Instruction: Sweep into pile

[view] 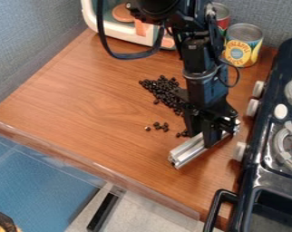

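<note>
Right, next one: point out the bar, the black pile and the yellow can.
Bar (188,151): camera view, upper side, near its lower-left end.
Black pile (163,88): camera view, its dense upper part.
Yellow can (239,51): camera view, front label.

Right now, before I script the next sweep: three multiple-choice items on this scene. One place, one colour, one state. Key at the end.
1. Where is the bar?
A) on the stove
B) in the gripper
C) behind the cans

2. What colour are the beans?
A) white
B) red
C) black

3. How do the beans lie?
A) main pile plus a few strays
B) one straight row
C) evenly all over the counter

Key:
1 B: the bar runs between the gripper's jaws.
2 C: every visible bean is dark.
3 A: a heap, with a few strays apart, nearer the counter's front edge.
</note>
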